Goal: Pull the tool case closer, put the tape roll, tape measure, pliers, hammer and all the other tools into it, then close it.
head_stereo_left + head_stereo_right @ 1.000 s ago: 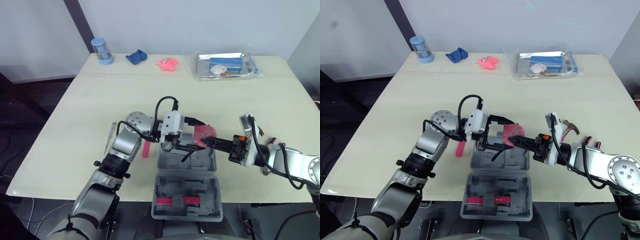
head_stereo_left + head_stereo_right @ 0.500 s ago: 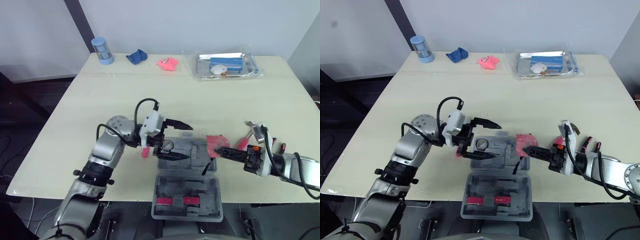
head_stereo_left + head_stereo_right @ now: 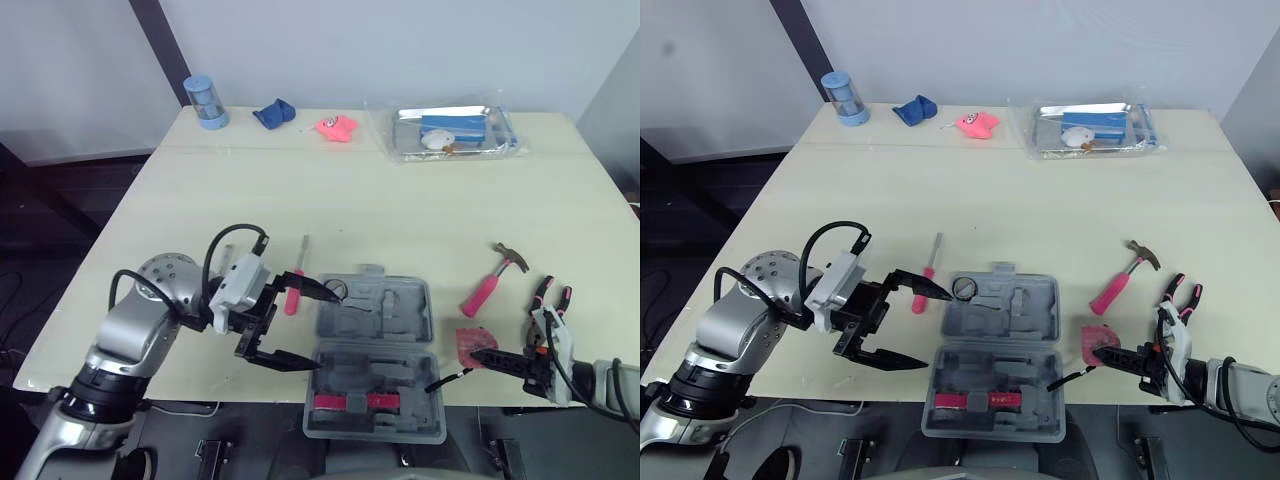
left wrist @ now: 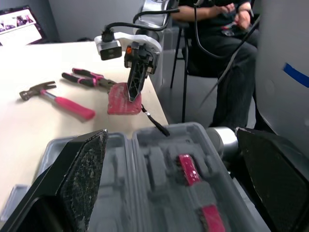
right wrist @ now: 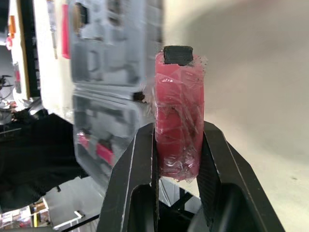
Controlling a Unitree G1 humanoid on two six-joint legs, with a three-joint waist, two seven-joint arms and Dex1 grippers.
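Note:
The grey tool case [image 3: 375, 312] lies open near the table's front edge, its lid [image 3: 375, 405] hanging toward me. A small round tape roll [image 3: 333, 291] rests in its far left corner. My left gripper [image 3: 326, 331] stands open at the case's left side, holding nothing. To the right of the case, my right gripper [image 3: 478, 353] is shut on the red tape measure [image 5: 178, 121], whose black strap [image 3: 442, 378] dangles. The pink-handled hammer [image 3: 488, 282] and pliers [image 3: 551, 297] lie on the right. A pink screwdriver [image 3: 292, 288] lies left of the case.
At the table's far edge stand a blue cup [image 3: 205, 100], a blue cloth [image 3: 272, 113], a pink toy [image 3: 336, 126] and a clear tray [image 3: 455, 130] of items. A seated person [image 4: 227, 29] appears beyond the table in the left wrist view.
Both grippers have drawn back from over the case. The left one moved left and stayed open, leaving the tape roll in the case. The right one carried the tape measure right and nearer.

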